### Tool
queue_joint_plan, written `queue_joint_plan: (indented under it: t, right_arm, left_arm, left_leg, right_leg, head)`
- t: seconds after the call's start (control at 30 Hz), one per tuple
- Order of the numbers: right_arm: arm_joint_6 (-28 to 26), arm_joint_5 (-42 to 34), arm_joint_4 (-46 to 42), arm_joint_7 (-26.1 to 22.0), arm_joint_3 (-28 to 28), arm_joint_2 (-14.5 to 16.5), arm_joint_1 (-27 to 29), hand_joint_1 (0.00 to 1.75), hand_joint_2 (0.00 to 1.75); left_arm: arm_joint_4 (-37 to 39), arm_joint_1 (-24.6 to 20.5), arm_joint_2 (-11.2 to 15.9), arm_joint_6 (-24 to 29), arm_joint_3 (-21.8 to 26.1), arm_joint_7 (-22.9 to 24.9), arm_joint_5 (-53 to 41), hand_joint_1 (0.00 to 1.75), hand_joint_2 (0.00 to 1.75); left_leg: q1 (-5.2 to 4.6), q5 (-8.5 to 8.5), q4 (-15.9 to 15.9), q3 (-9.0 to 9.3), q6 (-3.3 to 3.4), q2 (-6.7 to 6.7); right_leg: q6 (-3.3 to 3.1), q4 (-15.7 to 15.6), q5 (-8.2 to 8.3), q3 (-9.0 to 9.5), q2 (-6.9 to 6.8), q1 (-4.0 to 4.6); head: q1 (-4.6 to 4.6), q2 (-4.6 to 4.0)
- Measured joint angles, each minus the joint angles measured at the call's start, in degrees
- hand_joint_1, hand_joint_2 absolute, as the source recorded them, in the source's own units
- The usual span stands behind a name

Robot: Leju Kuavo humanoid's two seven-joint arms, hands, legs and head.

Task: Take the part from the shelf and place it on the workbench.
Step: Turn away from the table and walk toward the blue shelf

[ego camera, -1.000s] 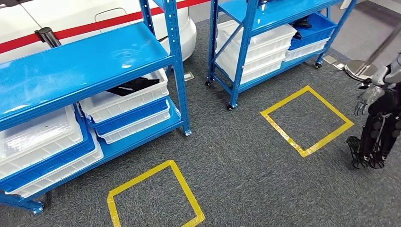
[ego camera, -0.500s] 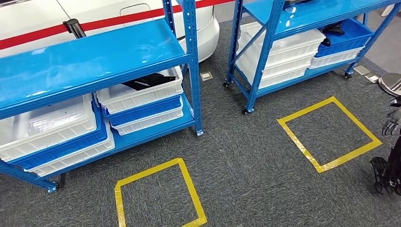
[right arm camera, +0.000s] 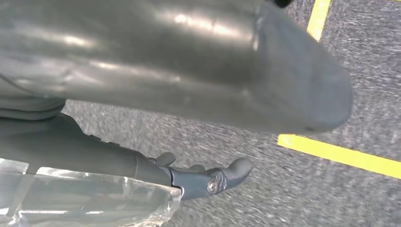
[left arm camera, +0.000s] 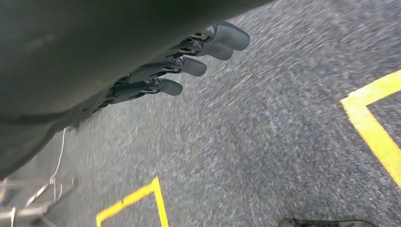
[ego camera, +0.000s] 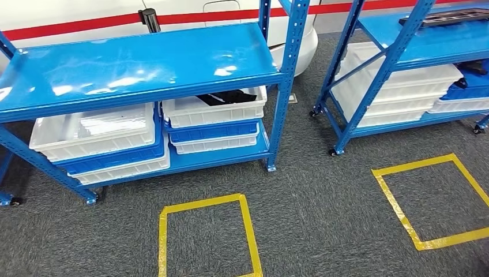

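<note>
We see the black part (ego camera: 228, 98) half sunk in a white bin (ego camera: 213, 109), its shape hidden by the bin wall and the blue shelf (ego camera: 138, 63) above. The second shelf (ego camera: 427, 40) is cut off at the edge. The left robot hand (left arm camera: 189, 56) clearly shows its fingers; the right robot hand (right arm camera: 208, 182) is mostly covered.

— What does the left hand (left arm camera: 184, 61) look like?
— Dark slate fingers (left arm camera: 156, 87) with rounded, glossy tips and small metal links along them.
— And the right hand (right arm camera: 208, 182)?
— A thick, smooth grey thumb (right arm camera: 227, 71), plus a darker finger with a silver screw.
</note>
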Motion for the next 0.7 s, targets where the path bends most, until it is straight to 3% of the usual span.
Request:
queue_joint_plan:
  t: [0.03,0.07,0.13,0.2,0.23,0.3,0.37,0.4,0.43,0.47,0.5,0.53,0.6,0.67,0.7]
  right_arm:
    - [0.00,0.05,0.01,-0.04,0.02,-0.06,-0.04,0.00,0.00]
    - [0.00,0.09,0.01,-0.09,0.03,-0.08,-0.06,0.00,0.00]
    - [0.00,0.15,0.02,-0.12,0.07,-0.08,-0.18,0.00,0.00]
    - [0.00,0.19,0.02,-0.16,0.23,0.01,-0.38,0.00,0.00]
    - [0.00,0.21,0.01,-0.22,0.34,0.05,-0.44,0.00,0.00]
    - [0.00,0.29,0.01,-0.48,0.52,0.20,-0.44,0.00,0.00]
    - [0.00,0.37,0.01,-0.70,0.58,0.22,-0.33,0.00,0.00]
    - [0.01,0.39,0.01,-0.76,0.60,0.22,-0.28,0.00,0.00]
    - [0.03,0.43,0.01,-0.81,0.63,0.22,-0.27,0.00,0.00]
    - [0.08,0.47,0.01,-0.87,0.68,0.23,-0.29,0.00,0.00]
    - [0.14,0.54,0.01,-0.94,0.74,0.26,-0.30,0.00,0.00]
    - [0.20,0.61,0.01,-1.02,0.79,0.32,-0.31,0.00,0.00]
    - [0.26,0.69,0.02,-1.28,0.85,0.51,-0.36,0.00,0.00]
    - [0.28,0.72,0.02,-1.59,0.87,0.63,-0.47,0.00,0.00]
    - [0.30,0.74,0.01,-1.74,0.90,0.67,-0.55,0.00,0.00]
  left_arm:
    - [0.00,0.04,-0.03,0.03,0.00,-0.09,0.06,0.00,0.00]
    - [0.00,0.05,-0.05,0.07,0.00,-0.15,0.09,0.00,0.00]
    - [0.00,0.09,-0.09,0.16,0.00,-0.20,0.16,0.00,0.00]
    - [0.00,0.22,-0.10,0.37,0.00,-0.20,0.20,0.00,0.00]
    - [0.00,0.27,-0.09,0.51,0.00,-0.20,0.20,0.00,0.00]
    - [0.00,0.27,-0.06,0.84,0.00,-0.11,0.13,0.00,0.00]
    - [0.00,0.19,-0.04,1.02,-0.01,0.17,-0.01,0.00,0.00]
    - [0.00,0.17,-0.02,1.03,-0.01,0.35,-0.10,0.00,0.00]
    - [0.00,0.20,0.02,1.03,-0.01,0.54,-0.16,0.00,0.00]
    - [0.00,0.25,0.07,1.02,-0.01,0.66,-0.25,0.00,0.00]
    - [0.00,0.31,0.13,1.01,0.00,0.74,-0.30,0.00,0.00]
    - [0.00,0.35,0.21,1.00,0.00,0.75,-0.34,0.00,0.00]
    - [0.00,0.29,0.39,1.00,-0.01,0.56,-0.38,0.00,0.00]
    - [0.00,0.27,0.56,0.99,-0.02,0.33,-0.33,0.00,0.00]
    - [0.00,0.32,0.62,0.98,-0.01,0.27,-0.29,0.00,0.00]
  left_leg:
    - [0.11,-0.22,0.26,0.04,-0.36,-0.79]
    - [0.05,-0.58,0.71,0.02,-0.84,-1.51]
    - [-0.02,-1.23,1.39,-0.23,-1.80,-2.43]
    - [0.24,-1.49,1.55,-0.45,-2.51,-2.94]
    - [0.39,-1.66,1.88,-0.54,-2.79,-2.43]
    - [0.55,-3.36,5.07,-1.85,-3.38,0.26]
    - [0.77,-6.65,12.31,-5.56,-3.96,3.03]
    - [0.95,-7.87,15.88,-7.65,-4.18,3.55]
    - [1.07,-8.07,17.85,-9.01,-4.31,3.78]
    - [1.15,-7.16,17.70,-9.31,-4.34,3.93]
    - [1.17,-5.29,15.25,-8.35,-4.22,4.21]
    - [1.10,-2.98,11.29,-6.50,-3.93,4.90]
    - [0.56,-0.39,4.66,-3.22,-3.23,6.80]
    - [-0.07,-0.44,2.82,-2.46,-2.65,7.40]
    - [-0.24,-0.42,2.53,-2.45,-2.34,6.87]
  right_leg:
    - [0.76,-4.33,2.10,1.69,0.79,-0.40]
    - [1.07,-8.17,3.78,3.22,1.61,-0.63]
    - [0.33,-11.90,5.19,4.85,2.63,-0.70]
    - [-1.02,-11.94,5.26,5.15,1.98,-0.57]
    - [-1.46,-12.01,5.32,5.38,1.63,-0.62]
    - [-2.29,-12.20,5.19,5.91,0.66,-0.86]
    - [-3.00,-12.23,4.74,6.40,-0.61,-0.55]
    - [-3.20,-12.23,4.51,6.59,-1.28,-0.41]
    - [-3.28,-12.23,4.29,6.77,-1.92,-0.31]
    - [-3.26,-12.22,4.04,7.01,-2.50,-0.26]
    - [-3.16,-12.23,3.77,7.33,-3.02,-0.23]
    - [-3.01,-12.24,3.47,7.73,-3.53,-0.20]
    - [-2.52,-12.33,2.88,8.33,-4.44,0.09]
    - [-1.91,-12.55,2.48,8.68,-5.30,0.32]
    - [-1.60,-12.83,2.41,8.98,-5.78,0.41]
  head:
    - [0.02,0.00]
    - [0.09,0.00]
    - [0.04,0.00]
    - [-0.11,0.00]
    - [-0.14,0.00]
    - [-0.48,0.00]
    - [-0.85,0.00]
    - [-0.87,0.00]
    - [-0.88,0.00]
    - [-0.90,0.00]
    - [-0.90,0.00]
    - [-0.91,0.00]
    - [-0.86,0.00]
    - [-0.84,0.00]
    - [-0.90,0.00]
